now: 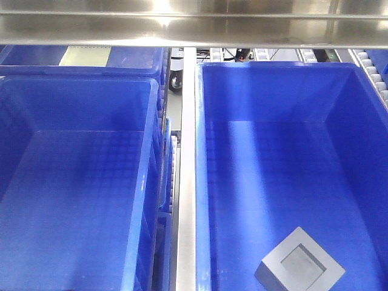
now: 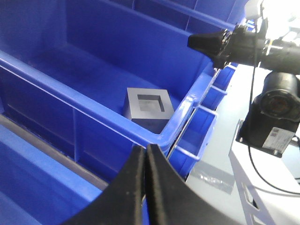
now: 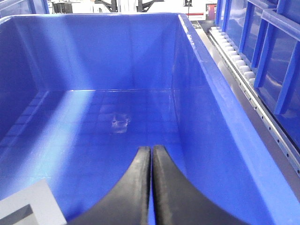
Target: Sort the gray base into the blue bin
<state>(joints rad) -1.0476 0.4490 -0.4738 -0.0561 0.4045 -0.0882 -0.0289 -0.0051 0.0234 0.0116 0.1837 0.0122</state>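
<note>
The gray base [image 1: 300,264] lies on the floor of the right-hand blue bin [image 1: 273,170], near its front wall, with the square recess facing up. In the left wrist view the gray base [image 2: 147,110] sits in a corner of the blue bin [image 2: 140,42]. My left gripper [image 2: 145,147] is shut and empty, outside the bin's rim. My right gripper [image 3: 151,149] is shut and empty above the blue bin's floor [image 3: 117,108]. A corner of the gray base [image 3: 33,206] shows to its lower left. Neither gripper touches the base.
A second blue bin [image 1: 73,182] stands at the left, with a steel rail [image 1: 187,182] between the two. A steel bar [image 1: 194,27] crosses the top. Rollers [image 3: 234,56] run along the right side. My black and white right arm is beside the bin.
</note>
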